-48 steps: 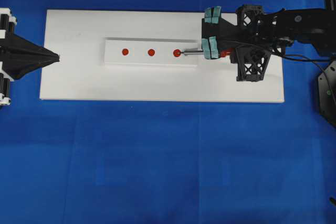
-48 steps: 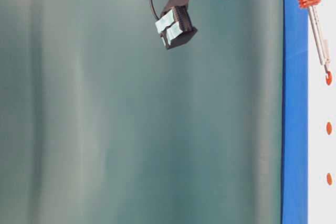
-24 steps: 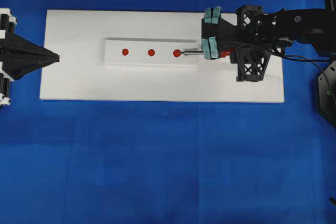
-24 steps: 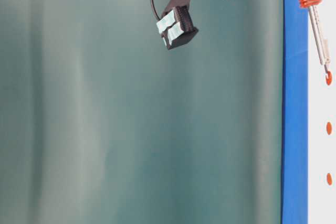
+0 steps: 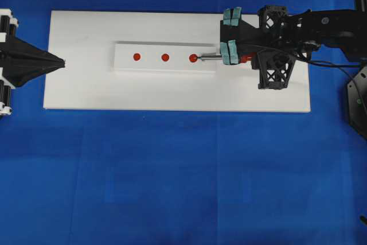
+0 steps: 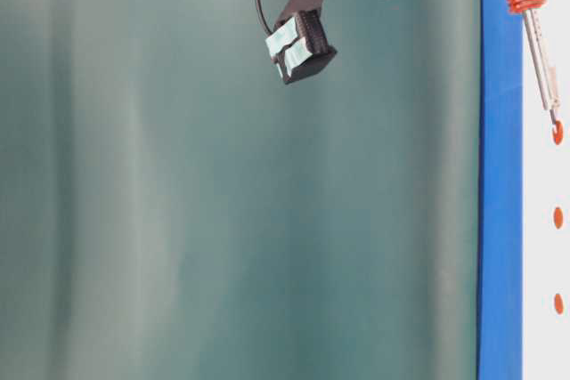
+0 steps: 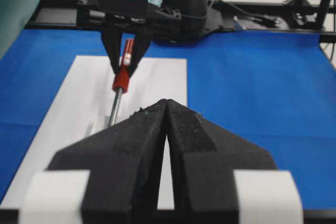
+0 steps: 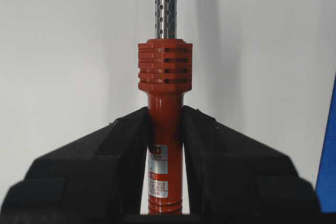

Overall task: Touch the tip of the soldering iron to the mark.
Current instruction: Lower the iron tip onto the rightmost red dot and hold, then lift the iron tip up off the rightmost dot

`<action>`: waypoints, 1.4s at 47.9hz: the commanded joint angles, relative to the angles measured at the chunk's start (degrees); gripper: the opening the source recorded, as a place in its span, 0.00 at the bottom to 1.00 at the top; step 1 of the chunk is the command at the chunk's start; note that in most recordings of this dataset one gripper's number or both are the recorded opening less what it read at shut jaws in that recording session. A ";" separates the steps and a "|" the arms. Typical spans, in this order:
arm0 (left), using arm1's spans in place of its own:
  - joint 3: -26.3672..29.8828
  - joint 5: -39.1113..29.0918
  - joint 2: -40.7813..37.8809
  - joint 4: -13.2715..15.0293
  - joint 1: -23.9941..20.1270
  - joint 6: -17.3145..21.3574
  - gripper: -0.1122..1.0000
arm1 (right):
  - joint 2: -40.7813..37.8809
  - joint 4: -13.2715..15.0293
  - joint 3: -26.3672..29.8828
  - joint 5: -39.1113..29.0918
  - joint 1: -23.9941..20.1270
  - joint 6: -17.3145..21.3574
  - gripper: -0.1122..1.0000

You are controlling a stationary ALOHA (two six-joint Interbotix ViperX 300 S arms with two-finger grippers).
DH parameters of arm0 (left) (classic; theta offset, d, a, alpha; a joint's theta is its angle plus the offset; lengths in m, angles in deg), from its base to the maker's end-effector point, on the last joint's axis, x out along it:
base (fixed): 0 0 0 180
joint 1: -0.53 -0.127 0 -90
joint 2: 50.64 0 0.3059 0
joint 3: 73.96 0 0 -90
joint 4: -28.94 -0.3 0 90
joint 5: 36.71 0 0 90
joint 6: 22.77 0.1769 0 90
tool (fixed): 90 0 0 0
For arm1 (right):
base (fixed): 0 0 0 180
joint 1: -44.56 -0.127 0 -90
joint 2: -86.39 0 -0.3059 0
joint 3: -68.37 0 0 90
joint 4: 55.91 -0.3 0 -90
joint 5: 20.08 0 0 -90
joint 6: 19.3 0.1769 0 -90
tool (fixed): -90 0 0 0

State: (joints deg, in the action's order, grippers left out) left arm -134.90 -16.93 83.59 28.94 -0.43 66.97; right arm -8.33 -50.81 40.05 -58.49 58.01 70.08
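The soldering iron (image 5: 209, 57) has a red-orange handle (image 8: 164, 72) and a perforated silver shaft. My right gripper (image 8: 164, 116) is shut on that handle just behind the ribbed collar. In the overhead view the right gripper (image 5: 241, 57) holds the iron pointing left, and its thin tip rests on the rightmost red mark (image 5: 193, 58). The table-level view shows the tip at that same mark (image 6: 557, 133). My left gripper (image 5: 62, 62) is shut and empty at the board's left edge, its tips (image 7: 166, 103) pointing at the iron (image 7: 121, 80).
The marks sit on a raised white strip (image 5: 152, 64) on a white board (image 5: 172, 93) over a blue cloth. Two more red marks (image 5: 165, 57) (image 5: 136, 57) lie to the left on the strip. The iron's black cord trails off at the right (image 5: 344, 70).
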 commanded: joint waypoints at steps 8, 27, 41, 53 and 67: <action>0.62 0.35 -0.18 -0.09 -0.09 0.00 0.10 | 0.44 -0.09 1.05 0.18 0.09 0.00 0.16; 0.70 0.53 -0.18 -0.09 -0.09 0.00 0.10 | 4.48 0.09 3.60 -2.90 0.09 0.09 0.16; 0.79 0.62 -0.18 -0.09 -0.09 -0.09 0.10 | 10.11 2.11 7.65 -10.46 0.09 0.09 0.16; 0.79 0.62 -0.18 -0.18 -0.09 -0.53 0.10 | 11.60 2.37 8.44 -11.25 0.09 0.09 0.16; 0.70 0.62 -0.18 -0.09 -0.09 -0.70 0.10 | 11.69 2.20 8.26 -11.16 -0.26 1.05 0.16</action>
State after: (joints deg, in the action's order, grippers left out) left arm -134.90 -16.84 83.68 28.94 -0.43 66.27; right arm 2.21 -48.70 47.08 -69.91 58.01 70.52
